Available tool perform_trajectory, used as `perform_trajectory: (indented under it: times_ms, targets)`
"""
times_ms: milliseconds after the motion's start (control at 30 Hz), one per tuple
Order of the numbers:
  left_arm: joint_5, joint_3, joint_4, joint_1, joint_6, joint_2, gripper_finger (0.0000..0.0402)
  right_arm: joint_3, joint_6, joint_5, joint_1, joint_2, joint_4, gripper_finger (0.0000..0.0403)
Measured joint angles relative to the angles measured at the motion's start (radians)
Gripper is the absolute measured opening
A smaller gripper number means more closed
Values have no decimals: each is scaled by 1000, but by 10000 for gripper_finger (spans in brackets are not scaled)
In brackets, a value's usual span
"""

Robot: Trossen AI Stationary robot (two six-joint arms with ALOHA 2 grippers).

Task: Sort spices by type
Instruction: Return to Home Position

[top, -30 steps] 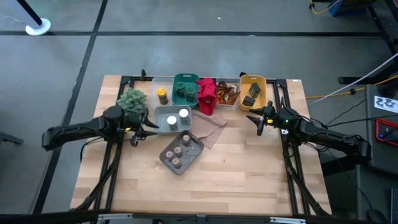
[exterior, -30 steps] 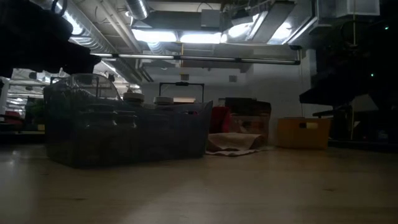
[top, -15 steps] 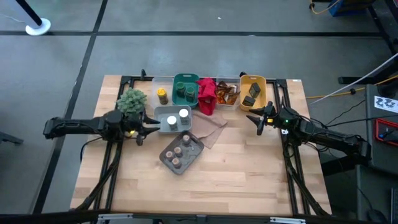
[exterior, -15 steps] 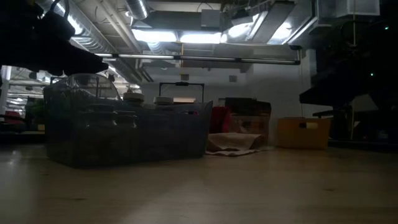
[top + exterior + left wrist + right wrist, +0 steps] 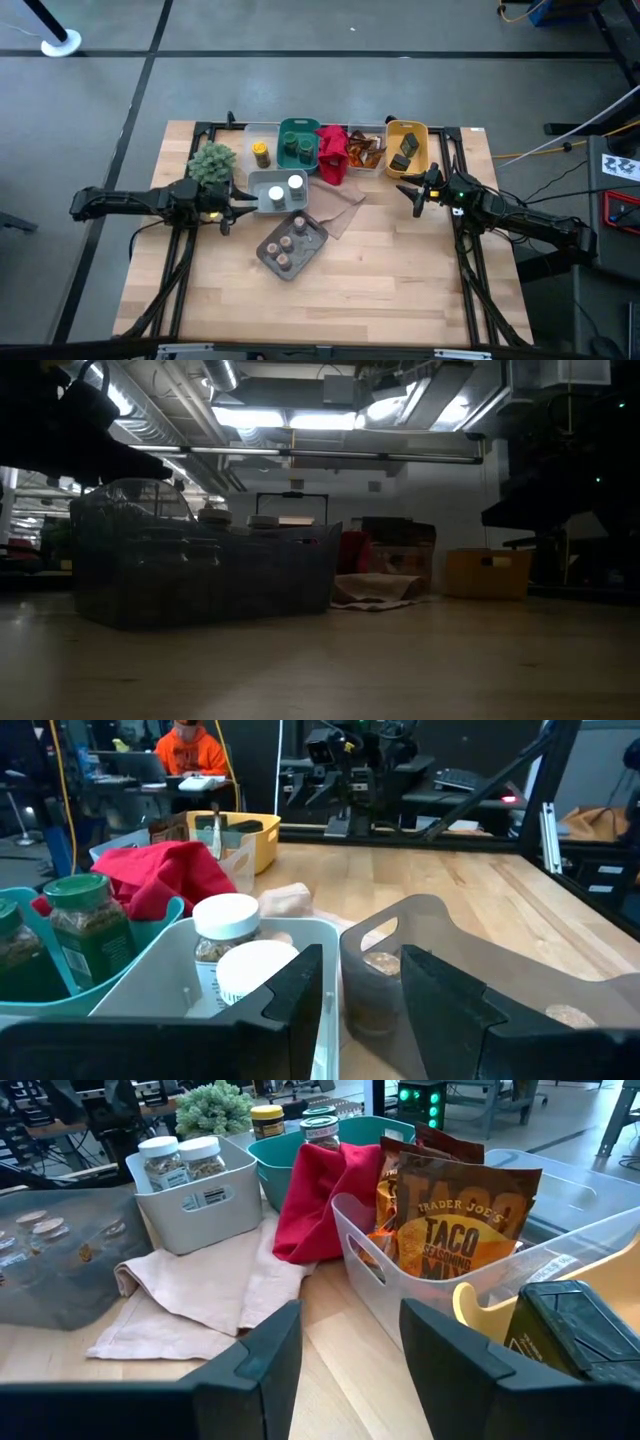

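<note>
We find bare wood across the near half of the table (image 5: 390, 290) and right of the dark grey tray (image 5: 312, 236) holding jars (image 5: 285, 241). Along the far edge the plant (image 5: 212, 162), teal bin (image 5: 298, 122), red cloth (image 5: 332, 152) and yellow bin (image 5: 408, 123) stand side by side.

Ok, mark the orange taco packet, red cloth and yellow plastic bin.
orange taco packet (image 5: 455, 1230), right wrist view, printed front.
red cloth (image 5: 320, 1200), right wrist view, middle fold.
yellow plastic bin (image 5: 485, 1312), right wrist view, wall.

Low view: dark grey bin (image 5: 200, 575) blocks nearly everything behind it, only two pale lids (image 5: 262, 520) clear its rim. Right wrist: yellow bin (image 5: 480, 1308) and dark packet (image 5: 575, 1320) are cut by the frame edge. Left wrist: jar (image 5: 372, 990) behind the bin's frosted wall is a blur; person in orange (image 5: 185, 745) is cropped at the top.
</note>
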Motion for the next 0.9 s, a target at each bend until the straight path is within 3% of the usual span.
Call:
perform_trajectory:
  times_ms: [567,900]
  targets:
    - [1,0,-1,0,0,0,127,0,0,0,5,0,0,170]
    - [1,0,-1,1,0,0,127,0,0,2,101,-2,10,170]
